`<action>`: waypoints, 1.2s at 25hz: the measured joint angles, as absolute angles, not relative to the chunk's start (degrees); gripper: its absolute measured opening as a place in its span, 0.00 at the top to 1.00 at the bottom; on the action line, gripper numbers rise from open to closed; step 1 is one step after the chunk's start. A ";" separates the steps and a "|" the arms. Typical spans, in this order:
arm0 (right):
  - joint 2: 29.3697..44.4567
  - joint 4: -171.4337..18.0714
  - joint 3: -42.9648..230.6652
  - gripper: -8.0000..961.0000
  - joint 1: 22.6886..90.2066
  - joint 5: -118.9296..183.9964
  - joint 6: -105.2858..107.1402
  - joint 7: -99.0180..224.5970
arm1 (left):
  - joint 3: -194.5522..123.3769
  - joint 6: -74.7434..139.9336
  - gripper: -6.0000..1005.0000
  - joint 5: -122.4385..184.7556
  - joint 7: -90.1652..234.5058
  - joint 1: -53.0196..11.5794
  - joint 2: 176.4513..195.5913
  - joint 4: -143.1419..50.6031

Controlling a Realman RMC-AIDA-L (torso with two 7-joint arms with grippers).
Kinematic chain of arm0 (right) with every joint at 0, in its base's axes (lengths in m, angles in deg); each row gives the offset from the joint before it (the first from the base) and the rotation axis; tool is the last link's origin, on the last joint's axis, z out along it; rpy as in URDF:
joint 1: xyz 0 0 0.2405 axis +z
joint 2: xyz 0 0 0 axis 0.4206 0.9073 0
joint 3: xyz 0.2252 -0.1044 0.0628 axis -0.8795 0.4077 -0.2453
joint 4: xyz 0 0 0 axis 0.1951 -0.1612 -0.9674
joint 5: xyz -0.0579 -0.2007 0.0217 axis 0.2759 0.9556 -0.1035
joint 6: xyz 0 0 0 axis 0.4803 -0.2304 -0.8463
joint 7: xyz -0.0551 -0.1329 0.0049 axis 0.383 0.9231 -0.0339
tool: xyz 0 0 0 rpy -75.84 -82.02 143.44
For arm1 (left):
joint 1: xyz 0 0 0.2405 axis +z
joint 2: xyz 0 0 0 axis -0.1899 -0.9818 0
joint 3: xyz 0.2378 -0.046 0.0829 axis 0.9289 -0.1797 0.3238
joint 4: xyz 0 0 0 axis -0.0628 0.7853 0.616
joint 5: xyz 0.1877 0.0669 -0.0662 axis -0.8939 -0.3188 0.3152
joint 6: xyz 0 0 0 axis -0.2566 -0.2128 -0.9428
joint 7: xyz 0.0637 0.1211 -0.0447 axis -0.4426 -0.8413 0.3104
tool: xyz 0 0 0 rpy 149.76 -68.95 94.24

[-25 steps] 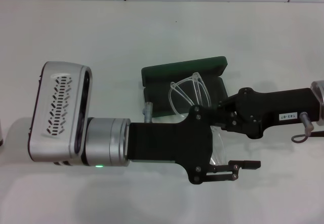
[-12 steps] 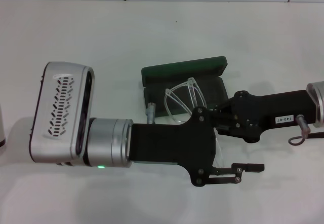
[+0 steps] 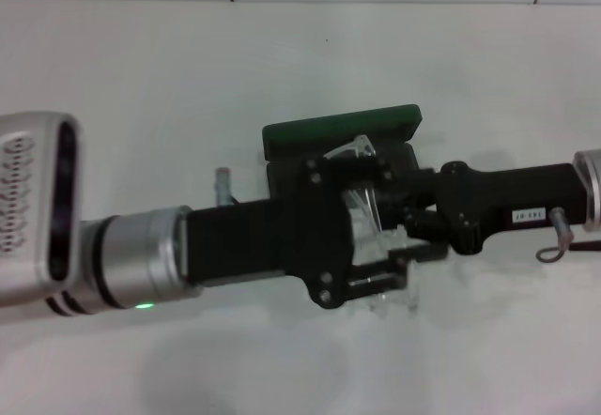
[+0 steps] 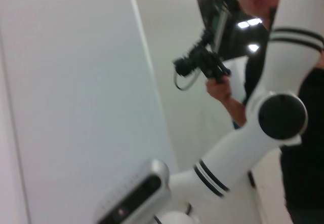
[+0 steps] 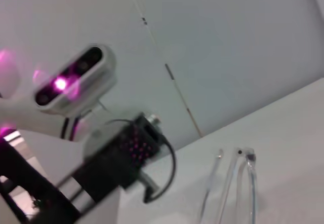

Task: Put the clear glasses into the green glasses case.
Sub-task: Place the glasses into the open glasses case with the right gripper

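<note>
From the head camera, my left gripper [image 3: 399, 269] and right gripper [image 3: 394, 210] meet over the open green glasses case [image 3: 329, 130]. The clear glasses [image 3: 366, 194] sit between them, long axis running from the case toward me, just above the tray; the right is pinched on them, the left is part open. The left wrist camera shows no task item. In the right wrist camera, the clear glasses [image 5: 238, 188] stand just ahead.

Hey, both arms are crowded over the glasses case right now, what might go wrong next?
The left hand and right hand meet directly over the open green glasses case, so they may bump each other. The clear glasses hang tilted in the right hand, and could slip out onto the table.
</note>
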State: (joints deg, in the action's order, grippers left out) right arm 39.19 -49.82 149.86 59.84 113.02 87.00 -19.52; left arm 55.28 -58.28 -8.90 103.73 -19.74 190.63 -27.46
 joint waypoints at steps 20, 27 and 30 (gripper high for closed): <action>39.24 -46.77 147.36 0.94 58.05 112.89 83.71 -19.25 | 49.99 -61.82 0.47 -9.51 103.18 -14.42 190.23 -27.26; 39.22 -46.76 147.17 0.94 57.56 112.83 81.80 -17.88 | 49.97 -61.30 0.47 -9.56 103.40 -14.52 190.45 -27.55; 39.21 -45.53 147.14 0.94 57.50 113.00 80.76 -16.57 | 47.82 -60.76 0.47 -8.94 103.48 -14.22 190.54 -28.97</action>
State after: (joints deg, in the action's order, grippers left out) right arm 39.21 -45.53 147.14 57.50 113.00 80.76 -16.57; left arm 47.82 -60.76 -8.94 103.48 -14.22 190.54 -28.97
